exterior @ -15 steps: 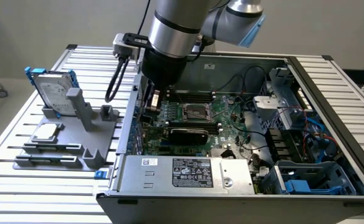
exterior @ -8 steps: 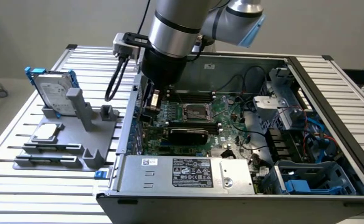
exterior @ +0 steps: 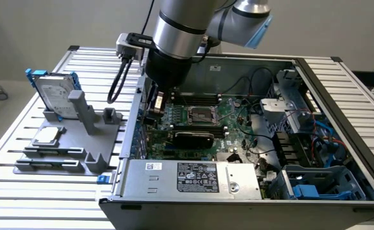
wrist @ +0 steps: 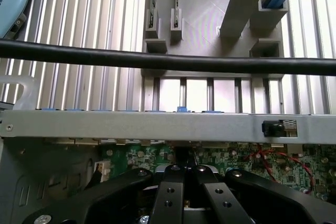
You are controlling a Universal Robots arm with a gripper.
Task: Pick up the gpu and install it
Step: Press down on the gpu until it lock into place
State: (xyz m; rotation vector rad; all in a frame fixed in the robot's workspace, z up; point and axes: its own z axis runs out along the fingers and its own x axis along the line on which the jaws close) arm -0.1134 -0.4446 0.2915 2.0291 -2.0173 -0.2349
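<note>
Exterior view: the arm's wrist reaches down into the open computer case point(exterior: 340, 91) at its rear wall on the exterior view's left, hiding the gripper tips. The gpu point(exterior: 193, 139), its black cooler cover up, lies over the motherboard point(exterior: 228, 112) beside the CPU socket point(exterior: 198, 114); whether it is seated cannot be told. Outside stand a grey fixture point(exterior: 78, 139) and the hard drive point(exterior: 54, 93).

Wrist view: the gripper point(wrist: 185, 182) shows black fingers point(wrist: 170, 195) drawn close together above green board, with nothing between them. A cable point(wrist: 157, 61) crosses above the case's rear wall point(wrist: 131, 126).
</note>
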